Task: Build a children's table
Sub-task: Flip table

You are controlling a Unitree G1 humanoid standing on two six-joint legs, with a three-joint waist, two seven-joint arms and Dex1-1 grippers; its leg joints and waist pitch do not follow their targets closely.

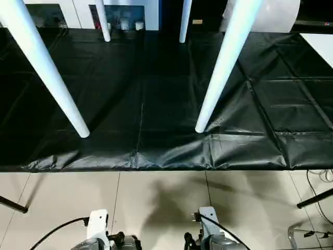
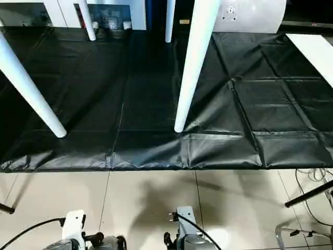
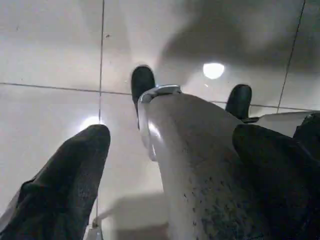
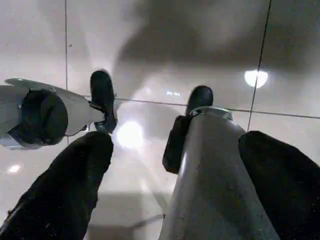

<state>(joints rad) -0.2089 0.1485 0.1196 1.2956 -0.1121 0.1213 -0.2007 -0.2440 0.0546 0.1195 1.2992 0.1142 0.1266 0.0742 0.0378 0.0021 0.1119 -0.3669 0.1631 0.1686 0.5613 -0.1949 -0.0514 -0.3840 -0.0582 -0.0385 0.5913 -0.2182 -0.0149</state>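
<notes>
Four white tapered legs of the children's table stand with their tips on a black sheet (image 1: 156,104) and rise out of the picture's top. The near left leg (image 1: 47,73) and near right leg (image 1: 223,67) lean apart; two far legs (image 1: 103,21) (image 1: 184,21) stand behind. The tabletop is out of view. My silver forearms (image 1: 99,234) (image 1: 208,234) hang low at the near edge, over the tiled floor, well short of the legs. My left gripper (image 3: 175,132) and right gripper (image 4: 178,140) are both open and hold nothing; past them are grey parts of my body and the floor.
The black sheet ends in a crumpled front edge (image 1: 156,161), with light floor tiles (image 1: 156,203) in front. Black stand feet (image 1: 13,204) (image 1: 315,198) cross the floor at both sides; cables (image 1: 322,177) lie at the right. A white cabinet with glass doors (image 1: 117,15) stands behind.
</notes>
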